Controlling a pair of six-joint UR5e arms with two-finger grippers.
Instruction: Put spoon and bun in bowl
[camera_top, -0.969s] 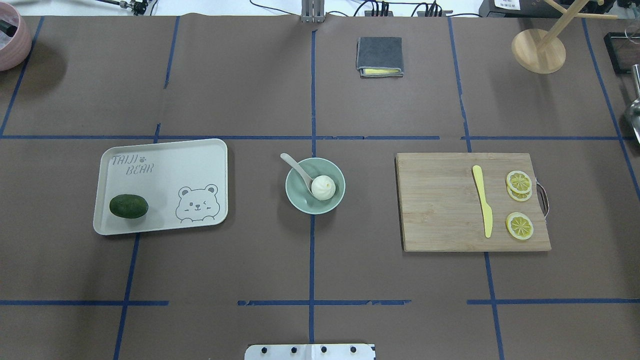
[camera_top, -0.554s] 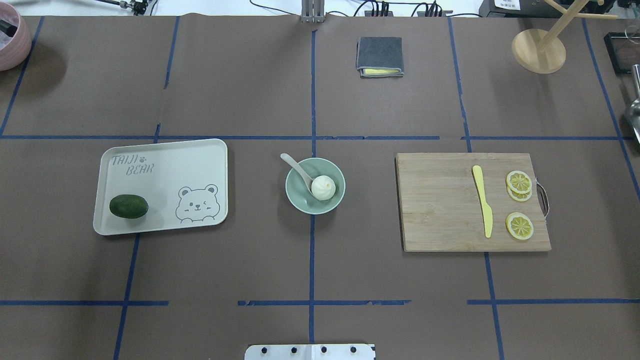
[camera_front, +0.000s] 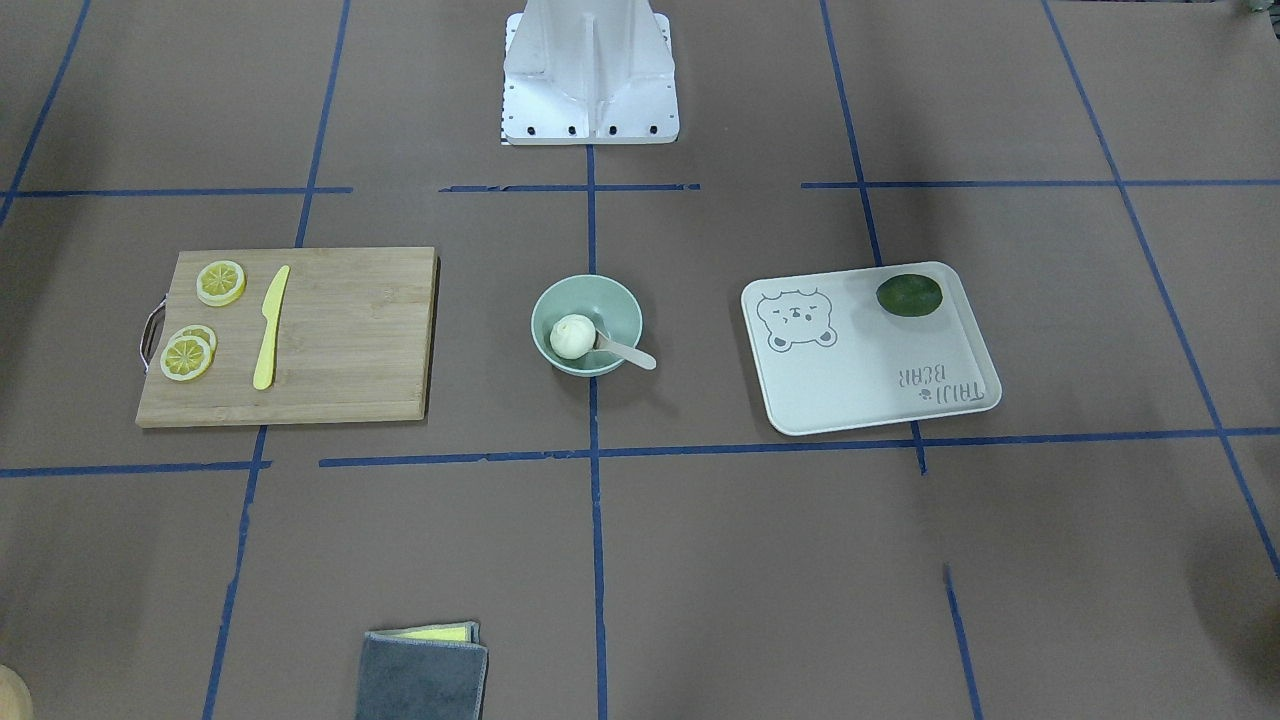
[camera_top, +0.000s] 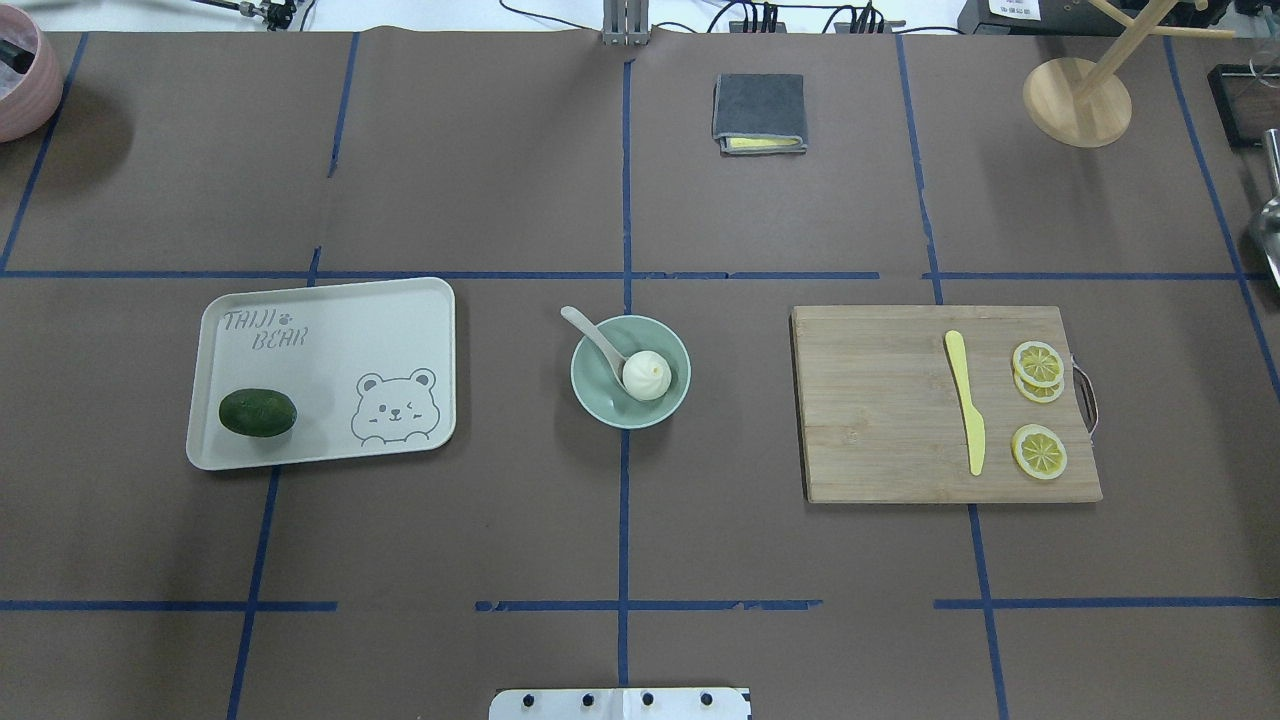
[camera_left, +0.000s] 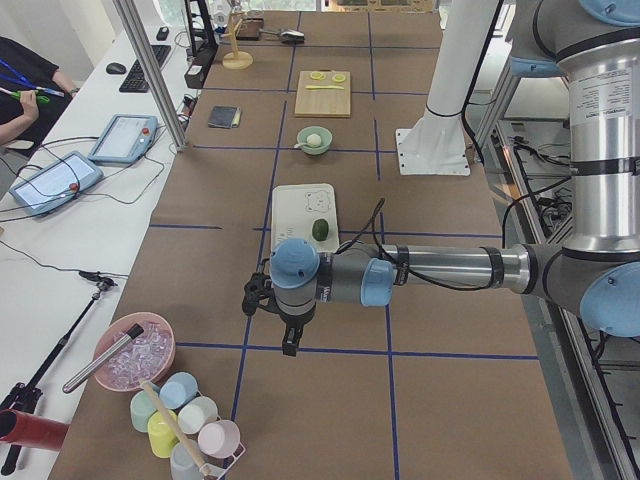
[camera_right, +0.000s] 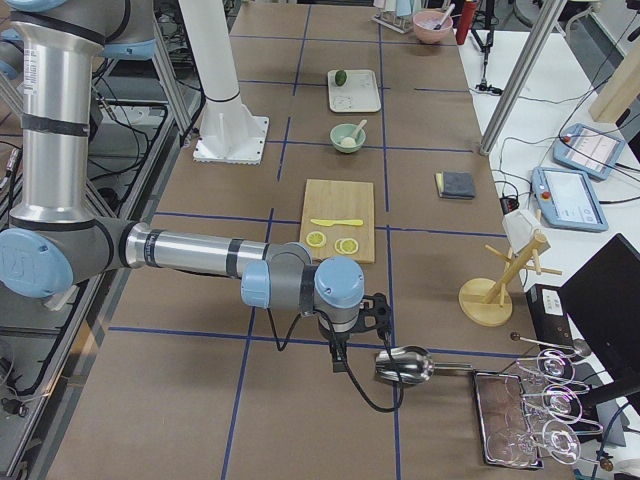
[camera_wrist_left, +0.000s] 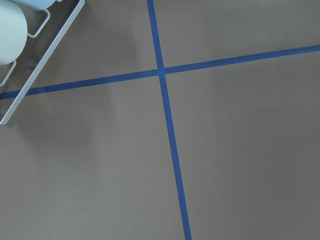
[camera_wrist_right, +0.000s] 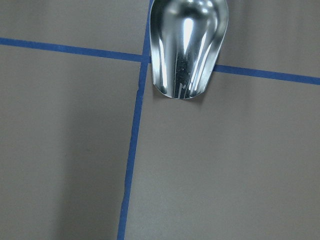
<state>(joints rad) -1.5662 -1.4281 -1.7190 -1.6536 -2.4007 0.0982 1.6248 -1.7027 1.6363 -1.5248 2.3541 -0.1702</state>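
The mint-green bowl (camera_top: 600, 398) stands at the table's middle. The white bun (camera_top: 647, 376) lies inside it. The pale spoon (camera_top: 592, 337) rests with its scoop in the bowl beside the bun and its handle over the far-left rim. They also show in the front view: bowl (camera_front: 612, 298), bun (camera_front: 572, 336), spoon (camera_front: 628, 351). My left gripper (camera_left: 290, 345) hangs far off by the table's left end. My right gripper (camera_right: 338, 360) hangs by the right end. Both show only in the side views, so I cannot tell whether they are open or shut.
A white bear tray (camera_top: 330, 330) with a dark green fruit (camera_top: 257, 413) lies left of the bowl. A cutting board (camera_top: 870, 410) with a yellow knife (camera_top: 965, 400) and lemon slices (camera_top: 1038, 452) lies right. A metal scoop (camera_wrist_right: 189, 45) lies under the right wrist.
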